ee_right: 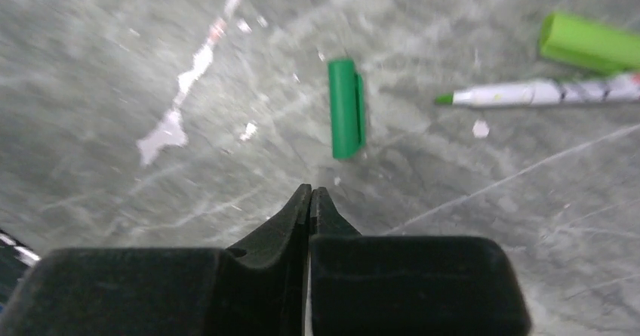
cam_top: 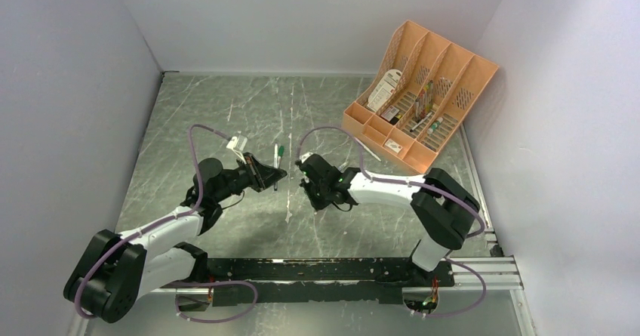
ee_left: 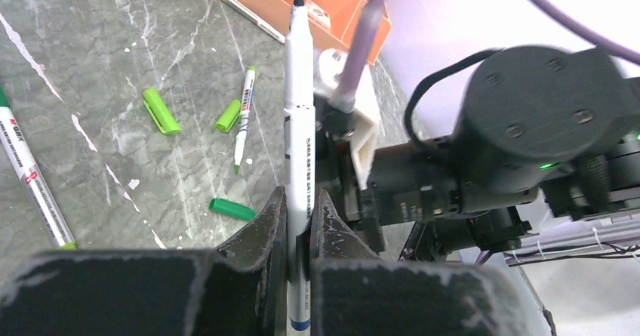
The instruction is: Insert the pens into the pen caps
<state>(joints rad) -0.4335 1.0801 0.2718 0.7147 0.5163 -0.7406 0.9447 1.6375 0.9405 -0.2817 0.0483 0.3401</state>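
Orange plastic organizer (cam_top: 377, 138): mixed stationery (cam_top: 385, 90) in its compartments.
Your left gripper (ee_left: 298, 200): clamped on a pale grey-white marker pen (ee_left: 300, 124).
Your right gripper (ee_right: 311, 192): fingers together, empty.

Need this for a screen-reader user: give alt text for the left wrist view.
The left gripper, jaws shut, holds a white black-tipped pen pointing away. On the grey marble table beyond lie three green caps and a green-tipped pen; the right arm fills the right side.
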